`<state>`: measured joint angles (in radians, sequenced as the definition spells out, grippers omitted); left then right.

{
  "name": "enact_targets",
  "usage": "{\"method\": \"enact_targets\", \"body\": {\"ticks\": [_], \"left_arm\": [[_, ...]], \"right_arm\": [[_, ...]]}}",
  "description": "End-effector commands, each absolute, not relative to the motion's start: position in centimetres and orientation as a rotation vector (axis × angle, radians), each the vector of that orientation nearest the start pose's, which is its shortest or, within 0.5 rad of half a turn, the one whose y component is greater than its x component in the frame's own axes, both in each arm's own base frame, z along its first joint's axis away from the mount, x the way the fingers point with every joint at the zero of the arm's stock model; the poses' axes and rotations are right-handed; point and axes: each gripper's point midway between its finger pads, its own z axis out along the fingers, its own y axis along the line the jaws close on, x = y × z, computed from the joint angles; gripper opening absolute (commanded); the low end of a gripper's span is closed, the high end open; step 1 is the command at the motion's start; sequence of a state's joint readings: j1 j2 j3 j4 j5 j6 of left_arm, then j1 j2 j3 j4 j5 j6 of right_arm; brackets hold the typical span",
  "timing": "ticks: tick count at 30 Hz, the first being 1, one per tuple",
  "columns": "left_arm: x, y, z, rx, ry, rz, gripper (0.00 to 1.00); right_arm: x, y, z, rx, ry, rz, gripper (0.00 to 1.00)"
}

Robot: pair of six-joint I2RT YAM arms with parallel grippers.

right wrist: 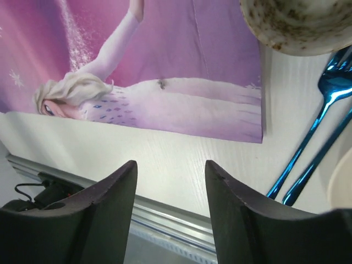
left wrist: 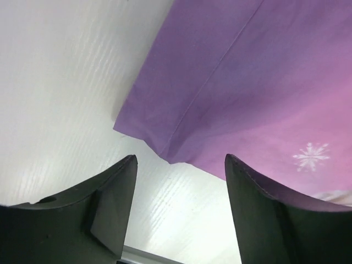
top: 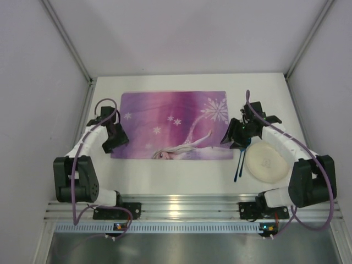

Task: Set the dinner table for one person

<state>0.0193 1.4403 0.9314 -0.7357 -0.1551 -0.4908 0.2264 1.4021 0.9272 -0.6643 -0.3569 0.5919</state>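
Note:
The dinner table (top: 176,175) is a plain white tabletop. A purple cartoon-printed placemat (top: 165,118) lies flat at its middle. My left gripper (top: 114,138) is open and empty, low over the placemat's near-left corner (left wrist: 165,157). My right gripper (top: 234,137) is open and empty by the placemat's near-right corner (right wrist: 250,135). A cream plate (top: 267,163) lies right of the placemat. Two blue metal utensils (top: 238,165) lie between plate and placemat; the right wrist view shows a fork (right wrist: 324,93) among them. A speckled cream dish rim (right wrist: 297,25) shows there too.
Grey walls close the table on the left, back and right. An aluminium rail (top: 181,209) with the arm bases runs along the near edge. The plate's edge (right wrist: 342,181) sits close to my right fingers.

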Motion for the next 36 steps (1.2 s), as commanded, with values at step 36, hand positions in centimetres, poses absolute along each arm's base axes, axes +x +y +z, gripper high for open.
{"method": "enact_targets", "body": {"ticks": [36], "left_arm": [[24.9,-0.5,11.2,-0.711,2.589,-0.075,0.84]], "right_arm": [[36.5,2.4,4.8,0.681,2.883,0.081,0.23]]}}
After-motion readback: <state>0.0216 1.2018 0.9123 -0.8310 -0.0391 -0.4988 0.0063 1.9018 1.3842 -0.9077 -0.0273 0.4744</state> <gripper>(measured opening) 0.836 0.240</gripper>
